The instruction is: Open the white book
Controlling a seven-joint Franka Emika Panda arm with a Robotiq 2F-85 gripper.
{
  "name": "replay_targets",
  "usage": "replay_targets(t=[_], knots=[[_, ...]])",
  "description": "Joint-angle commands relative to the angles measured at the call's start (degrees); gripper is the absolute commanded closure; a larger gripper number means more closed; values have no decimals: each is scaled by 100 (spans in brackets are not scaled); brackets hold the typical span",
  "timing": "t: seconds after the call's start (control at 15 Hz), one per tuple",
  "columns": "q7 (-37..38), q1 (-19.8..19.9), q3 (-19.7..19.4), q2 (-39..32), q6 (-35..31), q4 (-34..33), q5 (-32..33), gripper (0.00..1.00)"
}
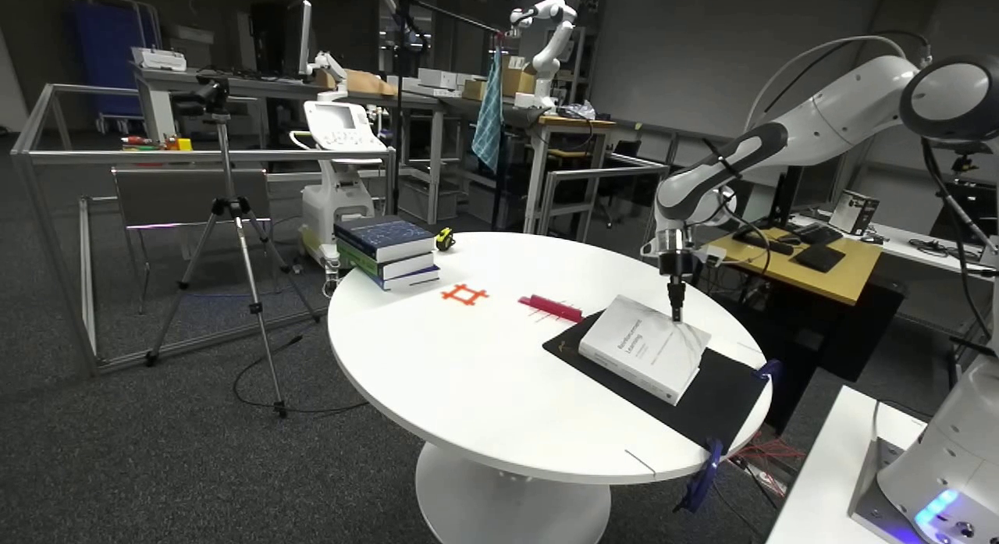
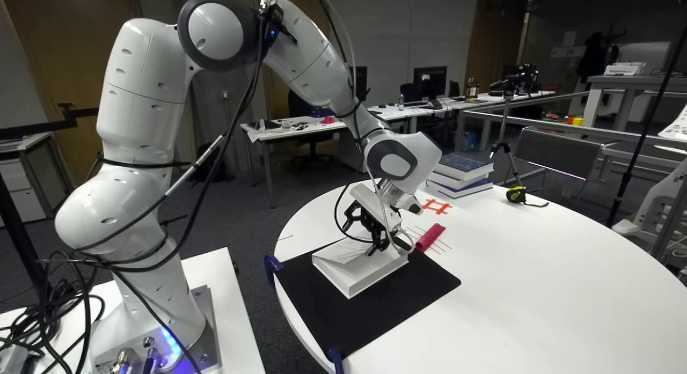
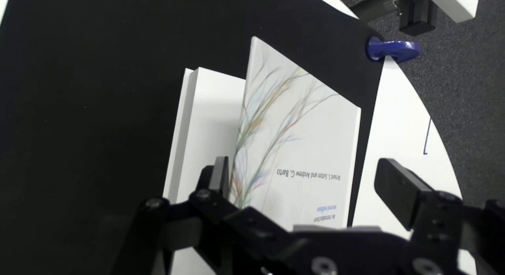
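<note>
The white book (image 1: 636,341) lies on the black mat (image 1: 730,392), and both show in both exterior views. In the wrist view its front cover (image 3: 300,121) is lifted partway at a slant, with a white page (image 3: 217,105) bare on the left. My gripper (image 3: 307,179) is open, its fingers wide apart. Its left finger stands at the cover's raised free edge, over the bare page; whether it touches the cover is hard to tell. The right finger hangs beyond the spine side, over the white table. In an exterior view the gripper (image 2: 358,237) is tilted, one fingertip low at the book.
Blue clamps (image 1: 702,478) hold the mat at the table edge; one shows in the wrist view (image 3: 390,50). A stack of dark books (image 1: 386,251), a tape measure (image 1: 445,240), an orange frame (image 1: 465,294) and a magenta piece (image 1: 552,307) lie elsewhere on the round table.
</note>
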State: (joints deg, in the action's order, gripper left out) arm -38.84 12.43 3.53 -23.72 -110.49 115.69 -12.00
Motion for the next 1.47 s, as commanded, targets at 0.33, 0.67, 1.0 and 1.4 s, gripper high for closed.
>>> replay_targets(t=[0.33, 0.67, 1.0, 1.4], knots=[[-237, -353, -12, 1460, -67, 1320, -197, 0], [-181, -754, 16, 2002, -137, 1796, -214, 0], [-79, -1260, 141, 2380, -318, 2244, -296, 0], [-28, -1740, 324, 2746, -596, 2646, -271, 0]])
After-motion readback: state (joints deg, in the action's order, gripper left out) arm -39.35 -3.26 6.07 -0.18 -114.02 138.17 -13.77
